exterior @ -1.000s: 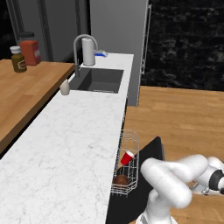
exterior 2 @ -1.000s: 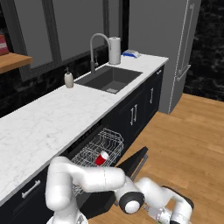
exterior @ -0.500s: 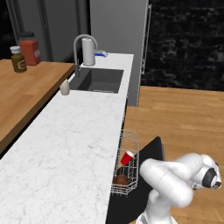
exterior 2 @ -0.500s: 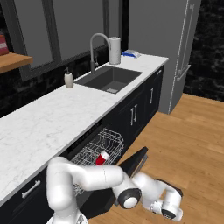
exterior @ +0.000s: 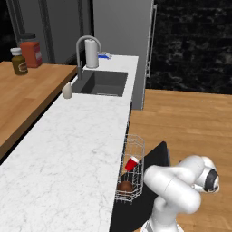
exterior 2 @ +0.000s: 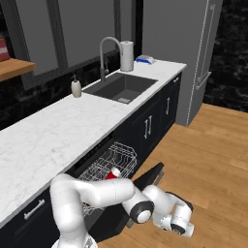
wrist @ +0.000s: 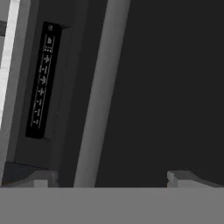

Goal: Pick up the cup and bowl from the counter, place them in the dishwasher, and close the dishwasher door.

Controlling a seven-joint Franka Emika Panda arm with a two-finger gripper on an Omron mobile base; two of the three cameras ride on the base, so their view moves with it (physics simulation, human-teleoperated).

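With the cup [exterior: 132,163] and bowl [exterior: 125,186] racked in the dishwasher [exterior: 130,172] at lower centre, the empty fingers [wrist: 39,178], spread wide, faced the dishwasher door [exterior: 156,156], apparently needing an upward push.

Warm wooden plank floor [exterior: 190,118], tall grey fridge [exterior 2: 193,53], black stone wall [exterior: 195,45], dark sink [exterior 2: 121,87] with curved steel tap [exterior 2: 107,53], orange-brown wooden ledge [exterior: 27,99], dark drawers [exterior 2: 155,123] with silver handles
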